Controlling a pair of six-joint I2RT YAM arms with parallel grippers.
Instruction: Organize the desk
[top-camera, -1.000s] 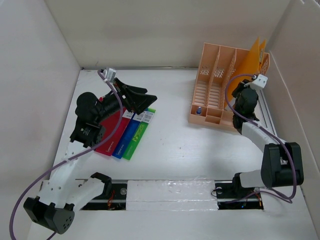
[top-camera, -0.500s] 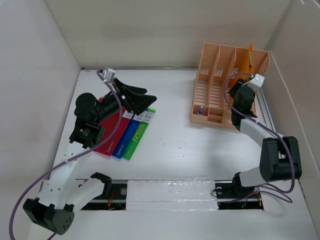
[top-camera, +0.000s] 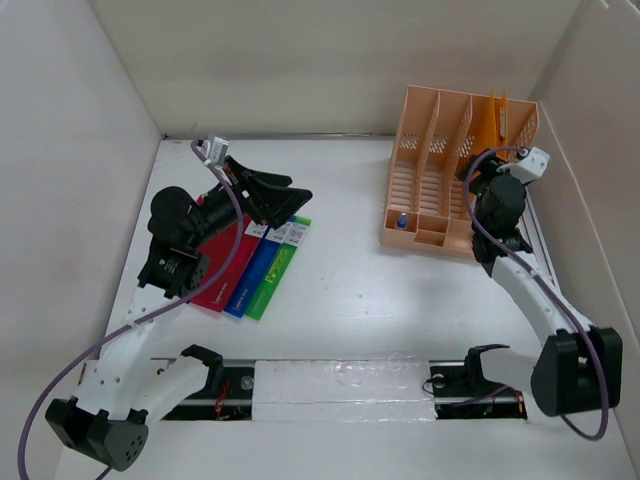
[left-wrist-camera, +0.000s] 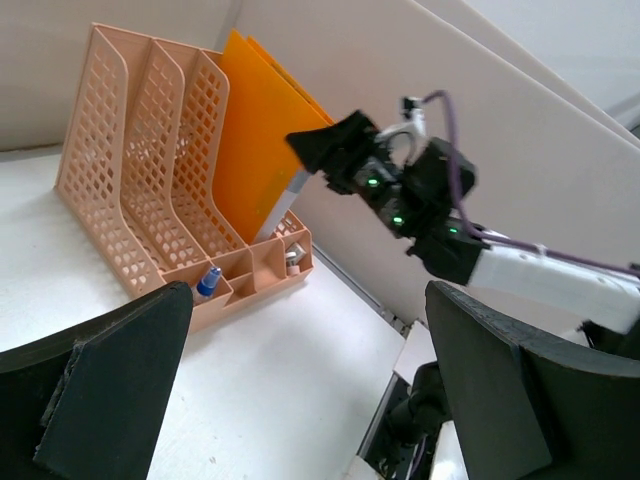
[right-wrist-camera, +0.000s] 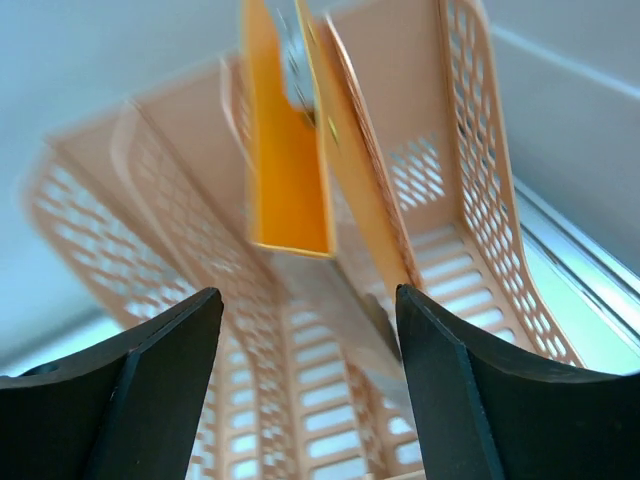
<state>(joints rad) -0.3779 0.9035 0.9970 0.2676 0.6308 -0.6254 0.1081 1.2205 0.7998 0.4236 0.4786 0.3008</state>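
Across the bottom of the white-walled box lies the desk (top-camera: 350, 300): a big flat white rectangle, walls on its left, back & right, arm bases along its near edge. On its left part three flat folders lie side by side, touching, all set on a diagonal: red folder (top-camera: 212, 268), blue folder (top-camera: 250, 270), green folder (top-camera: 275, 268), all three w/ white labels at the far end. Over those far ends hangs the left gripper (top-camera: 285, 190), jaws spread wide w/ nothing btwn them; whether it touches the folders the top view doesn't show. In its own wrist view the two black fingers (left-wrist-camera: 110, 370) sit at the frame's lower corners, w/ bare desk and the rack seen btwn them. At back right stands the peach file rack (top-camera: 425, 165), upright, w/ slotted sides & small front compartments; a small blue-capped item (top-camera: 398, 222) sits in the front-left one. An orange folder (top-camera: 492, 118) stands upright in the rack's second slot from the right. Just beside it the right gripper (top-camera: 480, 168) points into the rack, jaws apart, gripping nothing: its wrist view shows both fingers (right-wrist-camera: 150, 390) clear of the folder, which stands beyond the gap. Whether a tip brushes the rack, can't tell.
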